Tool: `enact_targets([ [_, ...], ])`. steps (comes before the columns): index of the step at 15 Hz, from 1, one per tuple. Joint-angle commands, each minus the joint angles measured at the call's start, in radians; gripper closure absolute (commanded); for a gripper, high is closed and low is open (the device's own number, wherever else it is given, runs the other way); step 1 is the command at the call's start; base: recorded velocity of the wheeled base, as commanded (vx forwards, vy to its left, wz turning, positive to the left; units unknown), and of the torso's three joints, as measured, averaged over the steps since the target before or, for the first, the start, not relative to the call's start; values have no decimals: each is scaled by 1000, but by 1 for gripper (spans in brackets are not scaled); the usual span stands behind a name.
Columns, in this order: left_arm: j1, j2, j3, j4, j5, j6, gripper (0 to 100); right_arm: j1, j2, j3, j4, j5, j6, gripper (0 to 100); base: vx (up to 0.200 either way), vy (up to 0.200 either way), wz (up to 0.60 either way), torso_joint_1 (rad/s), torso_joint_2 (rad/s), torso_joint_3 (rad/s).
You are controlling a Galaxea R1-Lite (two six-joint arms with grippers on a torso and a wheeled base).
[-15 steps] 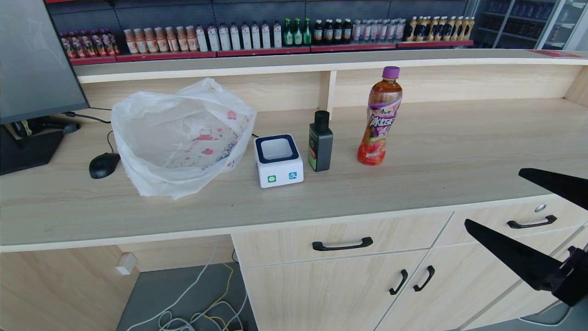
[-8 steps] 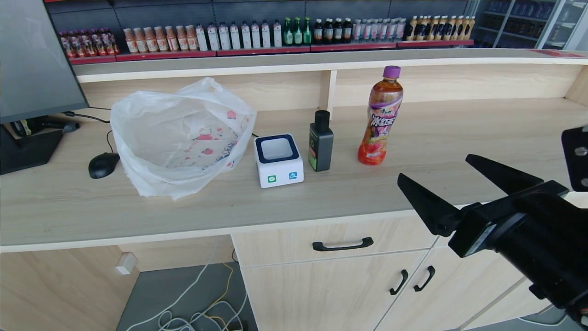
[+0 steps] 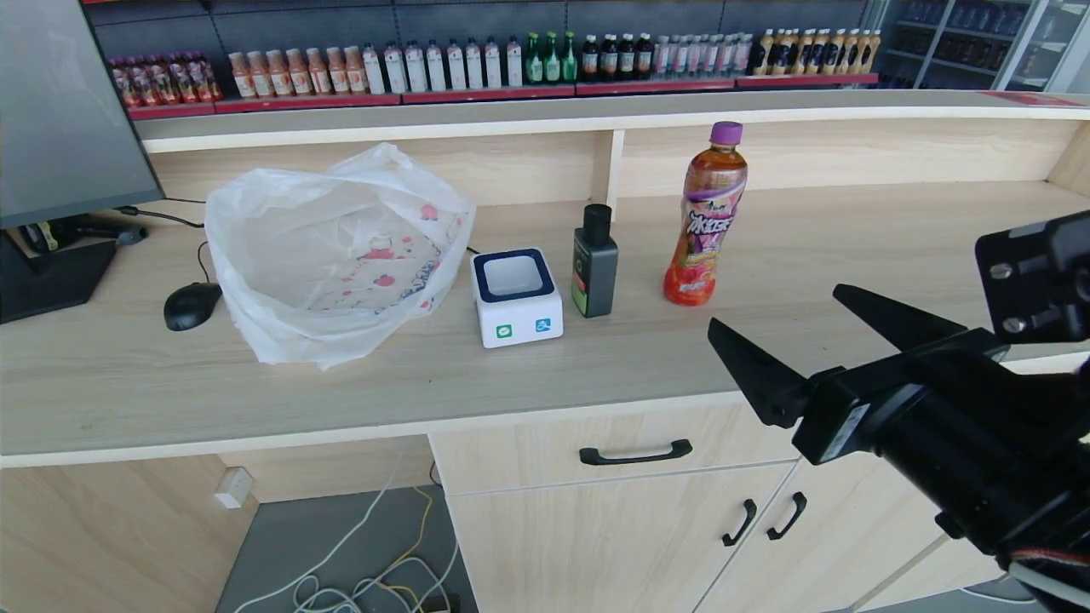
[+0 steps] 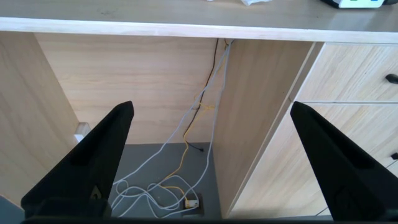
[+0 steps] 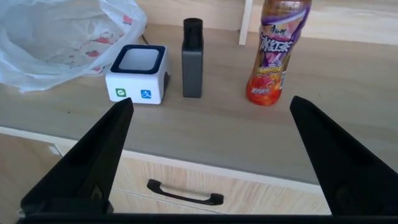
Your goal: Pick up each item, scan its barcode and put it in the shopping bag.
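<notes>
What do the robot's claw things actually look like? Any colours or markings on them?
The right pincer is matte black: two flat, wedge-shaped fingers tapering to blunt tips, set on a blocky black body with a pale label. Beside it sits a black plate with silver screws. The left pincer has the same plain black wedges. I can make out no markings on the fingers.

Counter (image 3: 851, 255) holds mouse (image 3: 192, 305), bag (image 3: 332, 255), scanner (image 3: 516, 298), dark bottle (image 3: 593, 264), tea bottle (image 3: 705, 221).
</notes>
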Motion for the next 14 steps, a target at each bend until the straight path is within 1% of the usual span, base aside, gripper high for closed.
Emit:
enact_targets([
  [1, -2, 0, 0, 0, 0, 0, 0, 1, 33, -41, -2, 5, 9, 0, 0, 0, 0, 0, 0, 0],
  [3, 0, 0, 0, 0, 0, 0, 0, 1, 89, -99, -2, 28, 23, 0, 0, 0, 0, 0, 0, 0],
  [5, 0, 0, 0, 0, 0, 0, 0, -1, 148, -153, -2, 31, 69, 0, 0, 0, 0, 0, 0, 0],
  [6, -2, 0, 0, 0, 0, 0, 0, -5, 195, -208, -2, 31, 112, 0, 0, 0, 0, 0, 0, 0],
  [8, 0, 0, 0, 0, 0, 0, 0, -25, 243, -273, -2, 32, 137, 0, 0, 0, 0, 0, 0, 0],
  [9, 0, 0, 0, 0, 0, 0, 0, -57, 286, -325, -2, 60, 138, 0, 0, 0, 0, 0, 0, 0],
  [11, -2, 0, 0, 0, 0, 0, 0, -122, 332, -366, -2, 111, 137, 0, 0, 0, 0, 0, 0, 0],
  [13, -2, 0, 0, 0, 0, 0, 0, -159, 369, -406, -1, 131, 140, 0, 0, 0, 0, 0, 0, 0],
  [14, -2, 0, 0, 0, 0, 0, 0, -163, 376, -412, -1, 138, 140, 0, 0, 0, 0, 0, 0, 0],
])
